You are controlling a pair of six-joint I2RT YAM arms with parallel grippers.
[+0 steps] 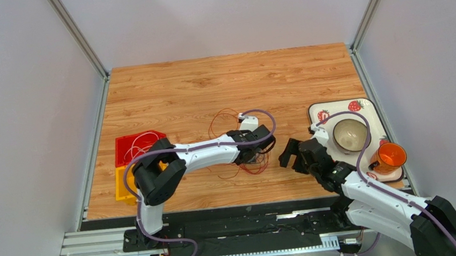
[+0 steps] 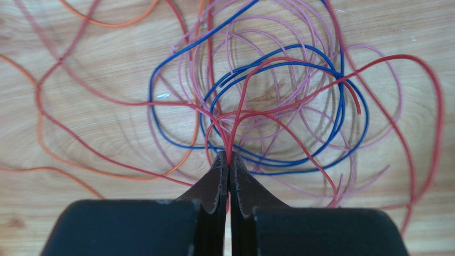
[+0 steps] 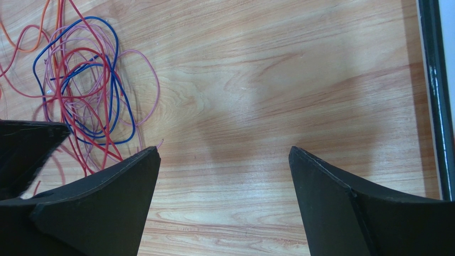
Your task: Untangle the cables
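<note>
The cables (image 2: 230,133) are thin, glossy wires in red, pink, blue and orange. They lie in loose overlapping loops on the wood-grain desk (image 1: 206,85), midway between its side edges and nearer its near edge. The left gripper (image 2: 229,160) pinches red strands between its black wedge-shaped fingers. The right gripper (image 3: 224,152) hangs spread wide beside the tangle.

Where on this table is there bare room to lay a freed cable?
Bare: the far half of the table, from the back edge to the cables. Crowded: the middle, where the left gripper has its fingers shut on them; the red bin and yellow bin at left; the tray, bowl and cup at right, the open right gripper beside them.
</note>
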